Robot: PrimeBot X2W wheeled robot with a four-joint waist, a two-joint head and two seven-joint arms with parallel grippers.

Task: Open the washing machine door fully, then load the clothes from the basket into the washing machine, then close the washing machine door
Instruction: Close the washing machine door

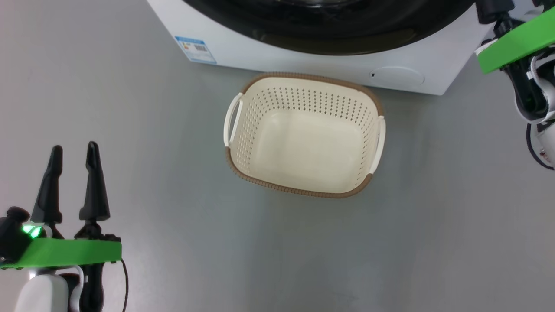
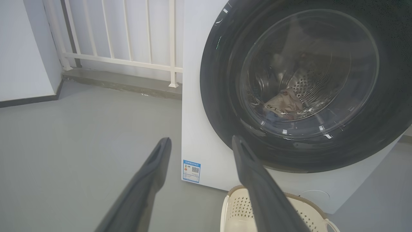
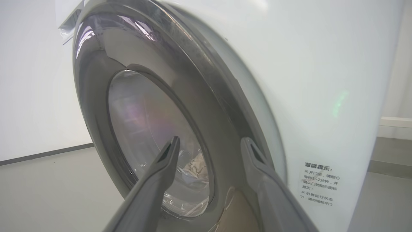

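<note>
The washing machine point(image 1: 269, 54) stands at the top of the head view. Its glossy black door point(image 2: 222, 96) lies flat against the front. Through the glass, cream-beige cloth with dark lettering, part of the clothes point(image 2: 283, 104), rests in the steel drum. The basket point(image 1: 269, 108) sits on the floor before the machine with nothing in it. My left gripper point(image 1: 74, 148) is open at the lower left, well apart from the basket. My right gripper point(image 3: 210, 139) is open, its fingers close to the door's point(image 3: 96, 96) right edge and holding nothing.
Grey floor surrounds the basket. A white railing point(image 2: 128, 32) and a wall point(image 2: 25, 48) stand left of the machine. The front carries a blue energy label point(image 1: 196, 49) and a round hatch point(image 1: 396, 76). A text sticker point(image 3: 320, 183) is on the machine's front.
</note>
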